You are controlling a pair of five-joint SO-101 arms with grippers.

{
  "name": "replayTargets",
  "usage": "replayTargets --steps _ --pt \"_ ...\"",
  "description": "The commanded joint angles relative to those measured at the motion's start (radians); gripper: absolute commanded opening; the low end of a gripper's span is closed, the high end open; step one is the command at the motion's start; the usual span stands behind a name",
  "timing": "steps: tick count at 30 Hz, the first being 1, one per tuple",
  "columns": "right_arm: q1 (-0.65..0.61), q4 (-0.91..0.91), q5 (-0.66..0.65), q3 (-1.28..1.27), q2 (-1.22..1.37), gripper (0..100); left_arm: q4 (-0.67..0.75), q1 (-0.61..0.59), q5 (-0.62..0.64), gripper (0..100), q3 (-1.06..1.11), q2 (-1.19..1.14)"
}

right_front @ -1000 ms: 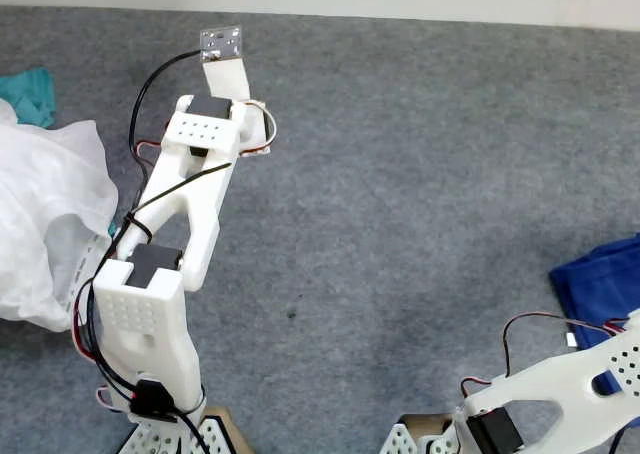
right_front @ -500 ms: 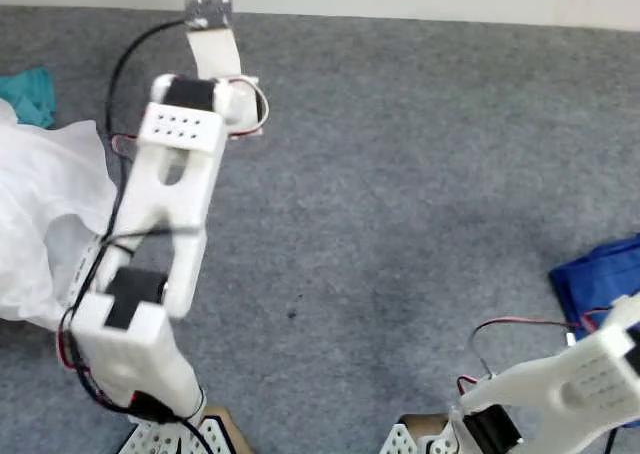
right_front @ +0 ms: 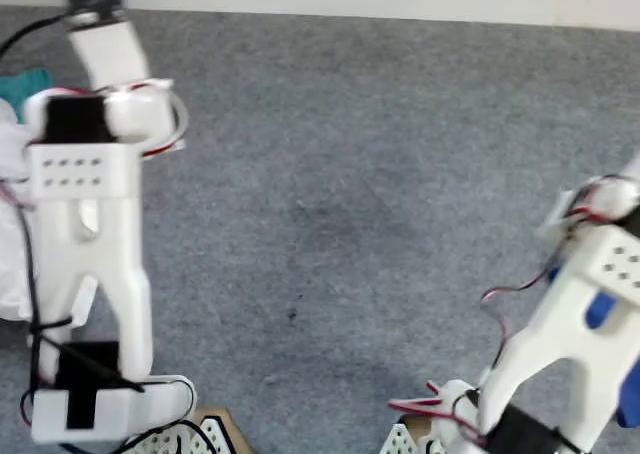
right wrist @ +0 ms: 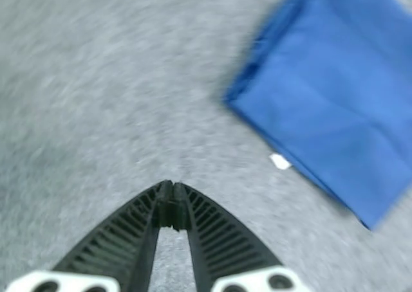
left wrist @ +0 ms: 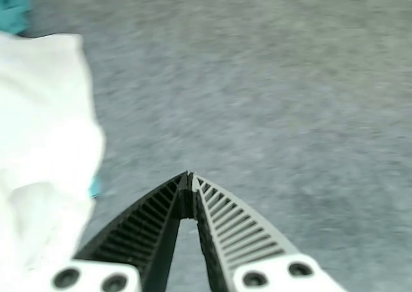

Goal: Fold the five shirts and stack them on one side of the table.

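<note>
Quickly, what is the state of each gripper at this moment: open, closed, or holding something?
Left gripper: closed, fingers together, holding nothing.
Right gripper: closed, fingers together, holding nothing.

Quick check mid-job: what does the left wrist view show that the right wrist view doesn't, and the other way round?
Left wrist view, not the right: a crumpled white shirt beside the left hand, with a patch of teal fabric beyond it. Right wrist view, not the left: a blue shirt lying flat, a small white tag at its edge, ahead of the right hand. Shared: each view looks past its own hand, shut and holding nothing, over the grey table surface.
</note>
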State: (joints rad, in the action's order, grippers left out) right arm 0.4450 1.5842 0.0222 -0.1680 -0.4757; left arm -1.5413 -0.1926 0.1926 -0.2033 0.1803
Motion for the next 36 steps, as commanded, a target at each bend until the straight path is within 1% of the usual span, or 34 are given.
replayTargets --steps 1,6,12,16,19,22,27,29,31,34,36 --pt "-0.120 -0.168 0.012 -0.188 -0.091 0.7 -0.003 -0.088 -0.058 1 0.104 0.111" --pt "-0.236 -0.352 0.012 -0.377 -0.127 0.7 0.106 -0.223 -0.060 1 0.377 0.285" --pt "-0.308 -0.516 0.012 -0.455 -0.127 1.2 0.296 -0.387 -0.060 1 0.762 0.536" --pt "-0.381 -0.539 0.012 -0.455 -0.127 1.3 0.362 -0.466 -0.060 1 0.954 0.661" --pt "-0.460 -0.532 0.011 -0.463 -0.125 1.3 0.414 -0.512 -0.060 1 1.069 0.711" --pt "-0.512 -0.499 0.006 -0.483 -0.125 2.1 0.488 -0.568 -0.064 1 1.147 0.725" --pt "-0.550 -0.504 0.008 -0.541 -0.125 13.7 0.554 -0.707 -0.164 1 1.216 0.725" --pt "-0.552 -0.506 0.009 -0.544 -0.125 15.2 0.595 -0.751 -0.172 1 1.239 0.725" --pt "-0.552 -0.506 0.011 -0.544 -0.125 15.2 0.644 -0.773 -0.172 1 1.265 0.725" --pt "-0.552 -0.506 0.011 -0.544 -0.125 15.2 0.709 -0.774 -0.175 1 1.320 0.725" --pt "-0.552 -0.506 0.011 -0.545 -0.125 15.2 0.753 -0.773 -0.212 3 1.356 0.725"
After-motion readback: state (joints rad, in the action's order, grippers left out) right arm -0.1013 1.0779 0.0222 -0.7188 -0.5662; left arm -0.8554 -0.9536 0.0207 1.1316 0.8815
